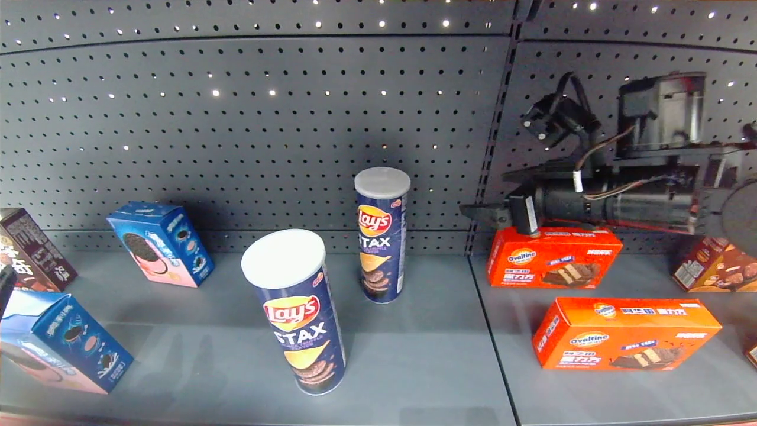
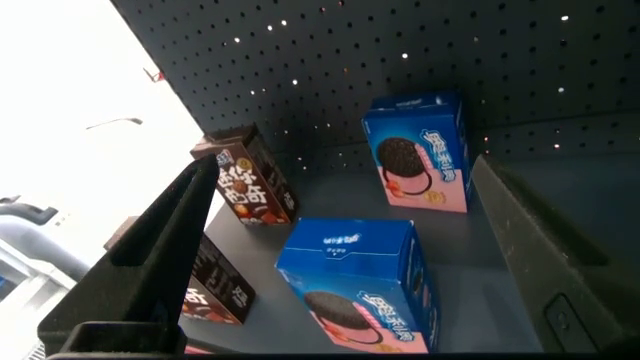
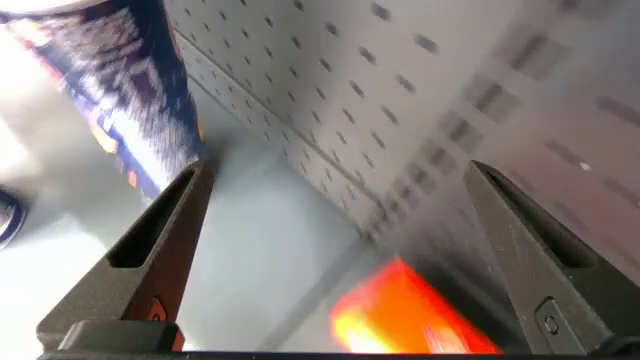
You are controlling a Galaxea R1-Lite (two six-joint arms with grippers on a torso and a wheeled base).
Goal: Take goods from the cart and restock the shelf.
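- Standing upright mid-shelf (image 1: 414, 355) are two chip cans: front can (image 1: 295, 310) near the front edge, rear can (image 1: 381, 234) by the pegboard back (image 1: 266, 130).
- Toward the left end sit blue cookie boxes (image 1: 161, 242).
- Toward the right end lie two orange boxes (image 1: 624, 334).
- Above the rear one hangs the right gripper (image 3: 340, 170), spread wide, empty.
- At the left end hovers the left gripper (image 2: 342, 165), wide, empty.
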